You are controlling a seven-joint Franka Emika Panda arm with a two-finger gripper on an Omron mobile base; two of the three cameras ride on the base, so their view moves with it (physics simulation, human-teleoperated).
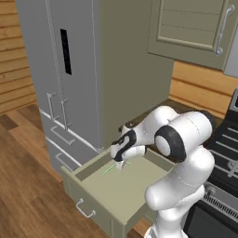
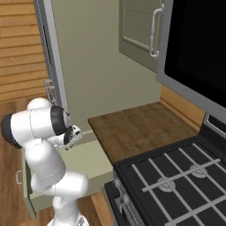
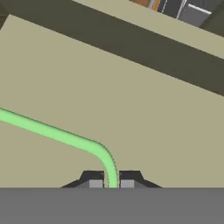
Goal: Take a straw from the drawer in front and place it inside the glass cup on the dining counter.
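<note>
While the fridge (image 1: 60,69) stands tall and grey at the left of the left base view, a pale-green side panel (image 1: 130,74) rises just beside it, and a wall cabinet (image 1: 195,28) with a silver handle hangs at the upper right. Wood planks cover the wall behind, and a wood floor (image 1: 23,186) runs below. A black stove (image 2: 176,181) with grey grates fills the lower right of the right base view, under a large dark appliance (image 2: 198,44) with a grey frame. Beside the stove lies a brown wood-grain countertop (image 2: 137,128).

Below that countertop's edge the drawer (image 1: 93,200) stands pulled out, sage green, with a small silver bar handle on its panelled front. Its flat floor is bare apart from the straw. The white arm (image 1: 181,153) bends over the drawer from the lower right of the left base view and reaches down into it.

The end effector (image 1: 120,163) sits low inside the drawer, near its back left part, just above the floor. Its jaws are closed on the straw (image 3: 61,136). In the hand view the two dark fingertips (image 3: 94,179) pinch one end of the pale-green straw between them; from there the straw curves up and then runs away to the left across the drawer floor. In the left base view the straw shows as a thin green line slanting out to the left from under the end effector, inside the drawer.
</note>
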